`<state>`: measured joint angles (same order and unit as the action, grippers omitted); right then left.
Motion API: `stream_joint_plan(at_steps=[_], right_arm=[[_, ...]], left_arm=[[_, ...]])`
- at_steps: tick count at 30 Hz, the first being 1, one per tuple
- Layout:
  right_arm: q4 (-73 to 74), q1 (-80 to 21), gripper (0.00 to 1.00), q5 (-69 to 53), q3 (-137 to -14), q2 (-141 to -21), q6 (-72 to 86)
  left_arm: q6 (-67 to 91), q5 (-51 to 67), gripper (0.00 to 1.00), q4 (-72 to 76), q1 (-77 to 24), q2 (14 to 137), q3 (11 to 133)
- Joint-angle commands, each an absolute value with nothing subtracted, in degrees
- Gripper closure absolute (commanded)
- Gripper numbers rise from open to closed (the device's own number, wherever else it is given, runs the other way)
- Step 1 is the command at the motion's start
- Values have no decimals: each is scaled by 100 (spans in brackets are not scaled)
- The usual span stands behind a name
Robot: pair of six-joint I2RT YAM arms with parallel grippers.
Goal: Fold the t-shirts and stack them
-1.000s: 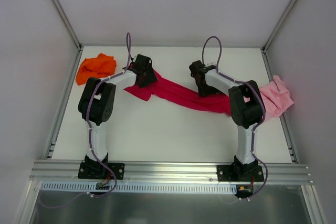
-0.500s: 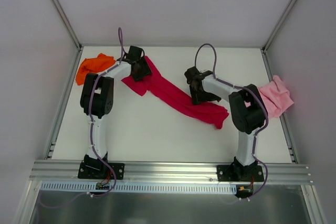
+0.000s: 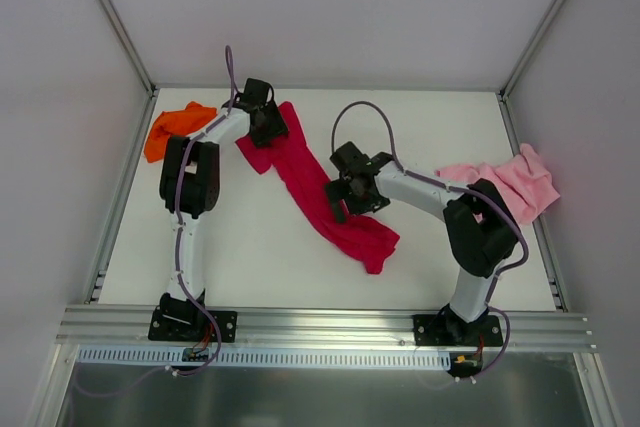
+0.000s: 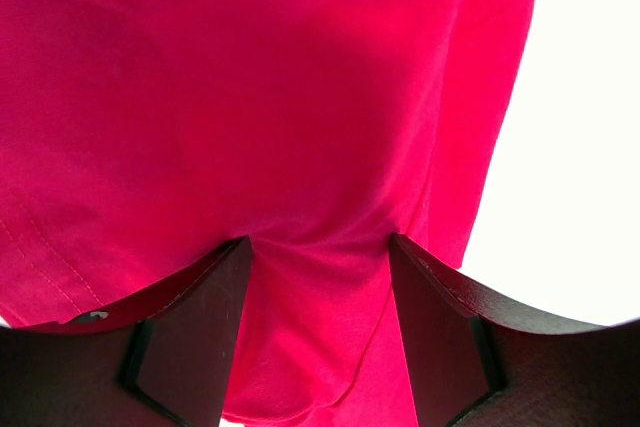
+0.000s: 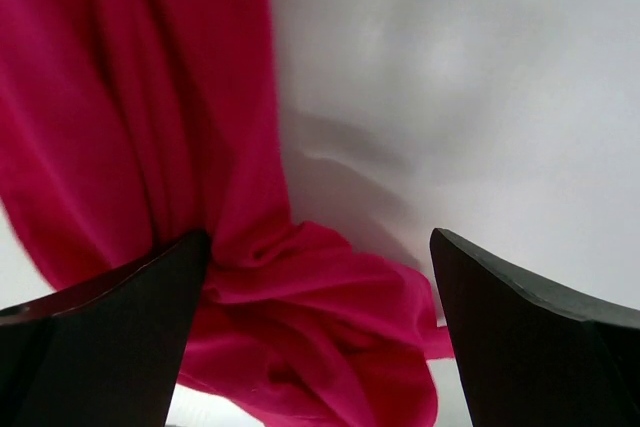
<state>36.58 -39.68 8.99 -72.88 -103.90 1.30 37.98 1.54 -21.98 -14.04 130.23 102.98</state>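
I see the crimson t-shirt (image 3: 300,172) drawn into a long band across the bench (image 3: 250,247), its axis slanting from far-left to near-centre. My left pincer (image 3: 262,119) rests part open on its far end — the right pincer (image 3: 340,202) hangs wide apart over the middle. The arms partly hide the orange t-shirt (image 3: 178,130) and the pink t-shirt (image 3: 520,182).

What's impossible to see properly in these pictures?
- Crimson t-shirt: top view, far end under left gripper; wrist views crop it.
- Pink t-shirt: top view, right arm covers its near part.
- Orange t-shirt: top view, left arm covers one edge.
- Right gripper: right wrist view blurred; contact with cloth unclear.
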Motion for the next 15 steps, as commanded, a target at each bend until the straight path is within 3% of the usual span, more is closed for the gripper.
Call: stream_joint_plan(at_steps=[1, 15], right_arm=[[3331, -4604, 0, -219, -7347, -10247, -360], [2936, -5115, 0, -1353, -7356, -10459, -615]], left_arm=[[3612, 202, 41, -2435, -1301, 13307, 10327], [3542, 721, 38, -2259, -1336, 13544, 10609]])
